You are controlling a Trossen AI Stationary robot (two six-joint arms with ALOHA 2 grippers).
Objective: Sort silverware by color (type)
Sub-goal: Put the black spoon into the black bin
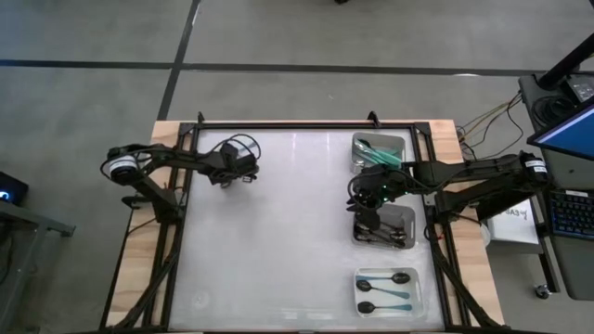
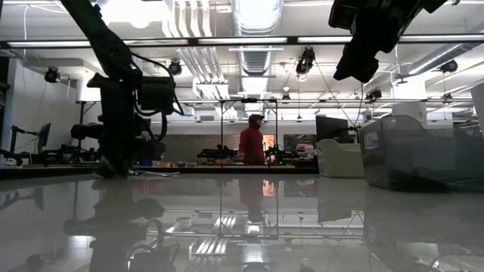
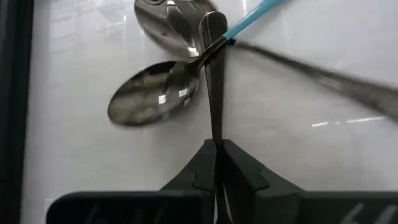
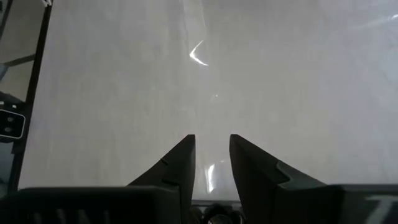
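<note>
- Left claw (image 3: 217,152) pinched tight on the handle of an all-metal spoon (image 3: 211,74), at about ten o'clock on the surface (image 1: 278,232) in the high view.
- Beside that handle, a silver-bowled spoon with a teal handle (image 3: 155,96), touching or crossing it; a third handle, blurred, trailing off to one side.
- Step in hand, judging by the grip: picking the metal spoon out of this small cluster.
- Next move likely calls for a straight lift clear of the teal spoon, then a carry across to the matching tray.
- Right claw (image 4: 211,155) narrowly parted, nothing between the fingers, above the middle tray (image 1: 406,215) at three o'clock.
- Trays at two, three and five o'clock already holding sorted spoons.
</note>
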